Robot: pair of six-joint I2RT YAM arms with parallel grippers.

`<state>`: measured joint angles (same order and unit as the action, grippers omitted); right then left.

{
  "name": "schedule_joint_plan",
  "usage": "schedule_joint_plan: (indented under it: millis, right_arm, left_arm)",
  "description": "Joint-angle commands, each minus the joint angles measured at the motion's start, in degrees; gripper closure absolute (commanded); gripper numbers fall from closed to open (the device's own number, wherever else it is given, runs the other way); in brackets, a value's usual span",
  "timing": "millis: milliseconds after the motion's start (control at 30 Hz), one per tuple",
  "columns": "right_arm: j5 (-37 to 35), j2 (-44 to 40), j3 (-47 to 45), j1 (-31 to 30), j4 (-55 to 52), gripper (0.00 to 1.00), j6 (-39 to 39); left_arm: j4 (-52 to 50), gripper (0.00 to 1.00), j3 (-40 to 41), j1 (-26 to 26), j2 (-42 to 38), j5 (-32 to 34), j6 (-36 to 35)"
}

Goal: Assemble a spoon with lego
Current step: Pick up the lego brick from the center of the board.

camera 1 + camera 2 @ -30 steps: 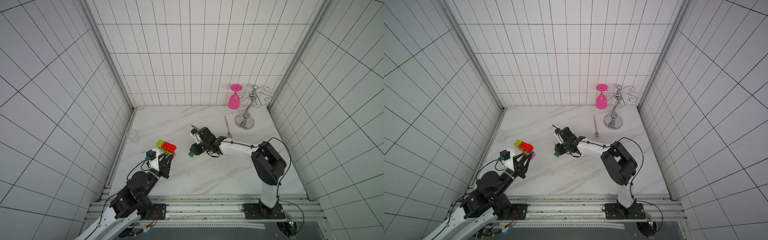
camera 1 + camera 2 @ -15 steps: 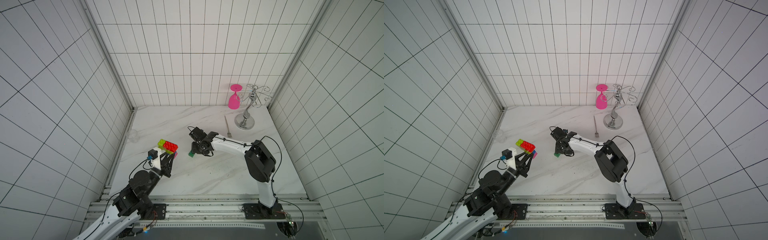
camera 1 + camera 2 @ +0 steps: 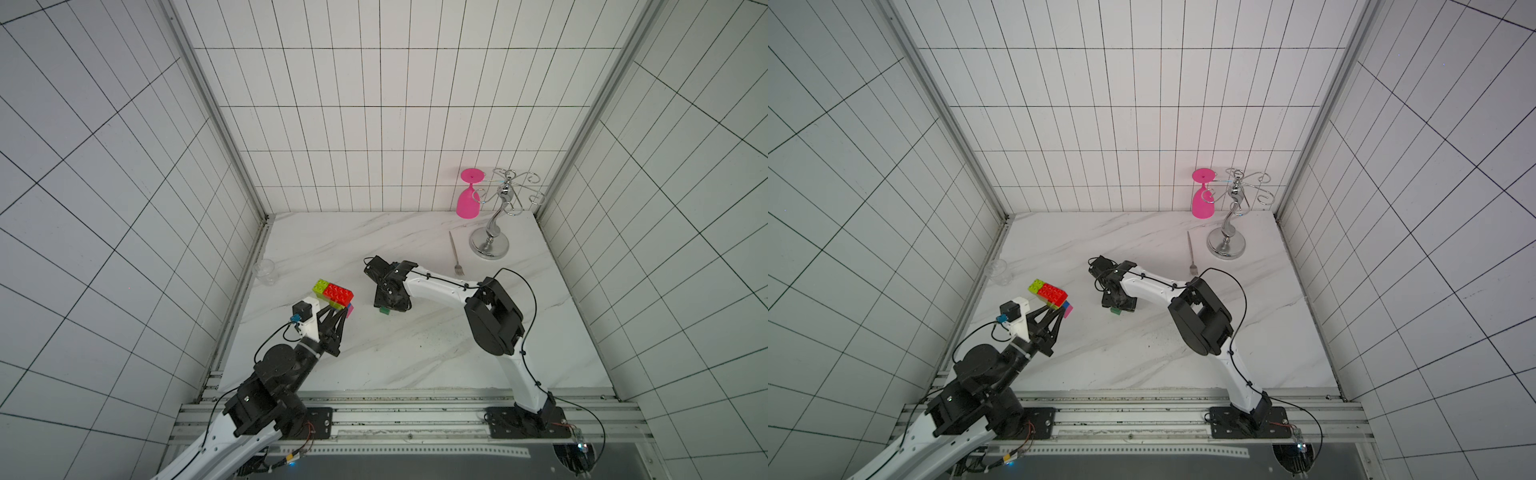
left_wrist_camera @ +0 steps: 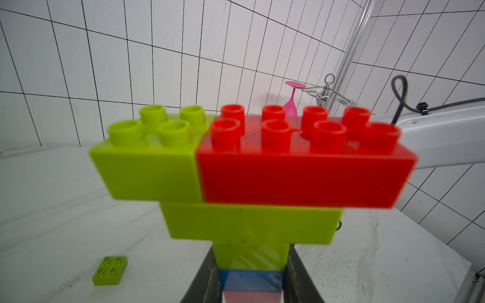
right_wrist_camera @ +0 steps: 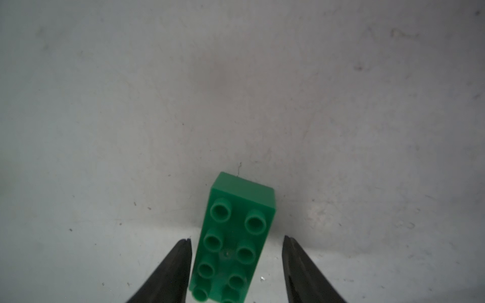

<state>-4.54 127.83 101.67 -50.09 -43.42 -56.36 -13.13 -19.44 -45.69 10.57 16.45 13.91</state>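
Note:
My left gripper point(image 3: 338, 313) point(image 4: 252, 278) is shut on the blue-and-pink handle of the spoon point(image 3: 332, 293) point(image 3: 1050, 293) and holds it above the table's left side. Its lime-green and red head point(image 4: 288, 178) has the studs facing away from the gripper. My right gripper point(image 3: 386, 305) point(image 5: 236, 238) points down at mid-table, open, straddling a dark green lego brick point(image 5: 240, 210) point(image 3: 384, 310) point(image 3: 1116, 311) that lies studs-up on the marble. One finger is close to the brick's side and the other stands clear of it. A loose lime-green brick point(image 4: 110, 270) lies on the table near the left gripper.
A metal fork point(image 3: 455, 253) lies at the back right beside a chrome glass rack point(image 3: 490, 245) that carries a pink wine glass point(image 3: 467, 199). A clear plastic cup point(image 3: 265, 272) stands by the left wall. Tiled walls close three sides.
My right wrist has turned to point down over the dark green brick and its jaws have opened wider. The brick has stayed put. The left arm and spoon have not moved.

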Motion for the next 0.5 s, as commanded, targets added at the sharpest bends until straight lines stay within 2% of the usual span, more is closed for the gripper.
schedule_joint_plan:
  millis: [0,100,133,233,367,467]
  right_arm:
    - [-2.57,2.62,4.32,-0.06,-5.13,0.43,0.08]
    - [-2.67,3.1,4.17,0.16,-5.49,0.45,1.21]
    - [-2.93,2.98,3.71,0.33,-5.46,0.49,1.57]
    - [-2.72,2.14,2.62,0.95,-4.51,0.68,4.17]
    - [0.09,-0.11,1.14,2.62,-3.82,0.85,9.04]
    - [2.37,-6.0,-2.9,5.11,-2.07,0.86,12.89]
  left_arm:
    - [0.75,1.0,0.69,-0.08,-0.23,-0.71,-0.89]
    - [0.88,1.0,0.85,-0.1,-0.46,-0.72,-1.03]
    - [1.04,1.0,0.95,-0.09,-0.42,-0.71,-1.1]
    - [1.32,1.0,1.18,-0.08,-0.11,-0.76,-1.13]
    - [2.52,1.0,1.84,-0.09,1.06,-1.06,-1.21]
    - [5.71,1.0,3.14,-0.1,3.52,-2.04,-1.55]
